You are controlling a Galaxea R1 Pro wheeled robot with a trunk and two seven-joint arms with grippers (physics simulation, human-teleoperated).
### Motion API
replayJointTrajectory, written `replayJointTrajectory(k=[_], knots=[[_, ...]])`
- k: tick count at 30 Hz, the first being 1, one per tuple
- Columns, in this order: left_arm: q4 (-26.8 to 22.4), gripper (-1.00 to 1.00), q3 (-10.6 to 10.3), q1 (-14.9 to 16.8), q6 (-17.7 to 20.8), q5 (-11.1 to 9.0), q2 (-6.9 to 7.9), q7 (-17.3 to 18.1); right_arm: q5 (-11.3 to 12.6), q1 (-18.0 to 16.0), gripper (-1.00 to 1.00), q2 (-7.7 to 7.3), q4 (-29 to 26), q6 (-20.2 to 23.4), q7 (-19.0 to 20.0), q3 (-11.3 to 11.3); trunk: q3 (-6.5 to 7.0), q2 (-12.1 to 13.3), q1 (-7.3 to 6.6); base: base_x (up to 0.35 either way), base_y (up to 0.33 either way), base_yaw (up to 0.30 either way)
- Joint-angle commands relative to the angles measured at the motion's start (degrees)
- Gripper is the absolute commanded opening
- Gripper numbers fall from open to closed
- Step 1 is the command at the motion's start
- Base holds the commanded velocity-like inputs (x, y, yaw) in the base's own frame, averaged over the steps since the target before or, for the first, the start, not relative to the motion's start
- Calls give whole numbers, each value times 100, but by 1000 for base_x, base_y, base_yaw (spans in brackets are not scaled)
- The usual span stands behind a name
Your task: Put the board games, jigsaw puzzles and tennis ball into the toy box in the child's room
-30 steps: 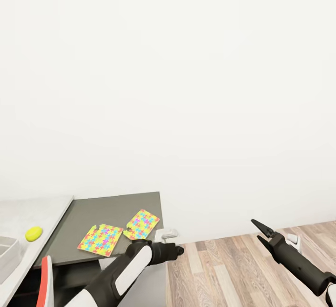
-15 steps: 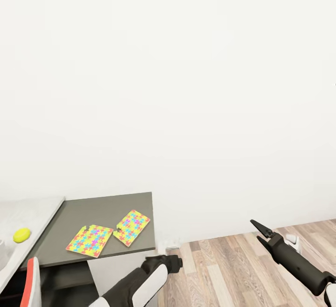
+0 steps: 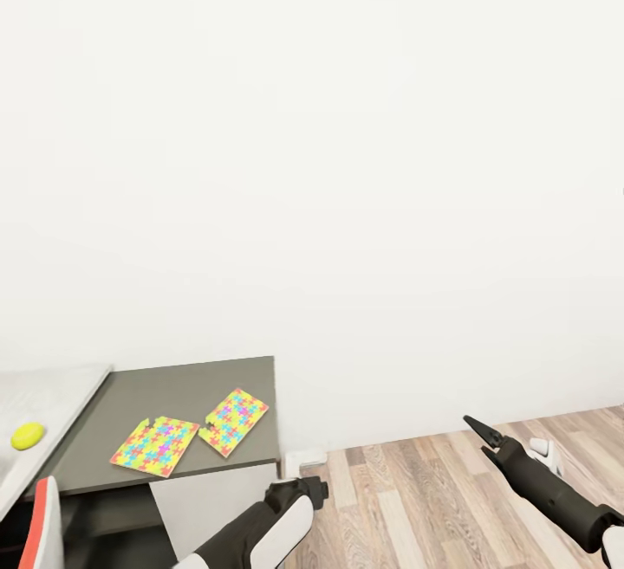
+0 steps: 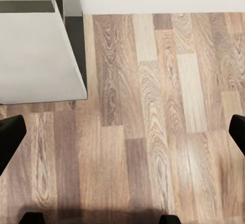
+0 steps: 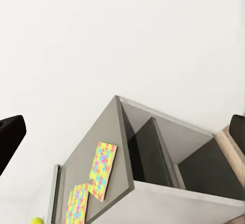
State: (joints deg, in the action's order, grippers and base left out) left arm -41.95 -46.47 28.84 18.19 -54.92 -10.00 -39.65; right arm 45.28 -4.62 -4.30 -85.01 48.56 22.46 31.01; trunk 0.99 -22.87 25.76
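Observation:
Two bright multicoloured jigsaw puzzles point(image 3: 154, 446) point(image 3: 231, 421) lie flat, side by side, on the dark grey table point(image 3: 186, 387). To their left, a yellow tennis ball point(image 3: 28, 436) rests on a paler surface point(image 3: 52, 391). In the right wrist view the puzzles point(image 5: 104, 170) point(image 5: 76, 203) and the ball point(image 5: 37, 220) are seen from afar. My left gripper point(image 4: 122, 137) hangs open over bare wood floor beside the table's side panel point(image 4: 41, 55). My right gripper point(image 3: 481, 432) is held open in the air, far right of the table.
A plain white wall point(image 3: 347, 162) stands close behind the table. The table has open shelf compartments point(image 5: 153, 157) under its top. Wood floor point(image 3: 416, 500) stretches to the right. A small white part of my left wrist shows by the table's corner.
The whole picture has slid left, so the camera has turned right. My left arm has dropped lower and come off the table's front edge. The right arm holds its pose.

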Motion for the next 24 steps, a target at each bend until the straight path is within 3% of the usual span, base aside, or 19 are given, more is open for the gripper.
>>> replayJointTrajectory(k=[1, 5, 15, 24], knots=[[-1, 100, -6, 5, 14, -19, 0, -39, -17, -2, 100, -3, 2, 31, 30, 11, -3, -5, 2, 0, -87, 0], [2, 100, -2, 6, -77, -19, 0, -67, -18, 0, 100, -8, 2, 31, 30, 11, -3, -5, 2, 0, -42, 0], [3, 100, 4, 7, -333, -19, 0, -672, -20, -4, 100, -16, 2, 31, 21, 7, -3, -5, 2, 0, -4, 0], [-44, 100, 14, 7, -334, -27, 0, -692, -19, -4, 100, -17, 2, 35, 26, 10, -3, -5, 2, 0, 0, 0]])
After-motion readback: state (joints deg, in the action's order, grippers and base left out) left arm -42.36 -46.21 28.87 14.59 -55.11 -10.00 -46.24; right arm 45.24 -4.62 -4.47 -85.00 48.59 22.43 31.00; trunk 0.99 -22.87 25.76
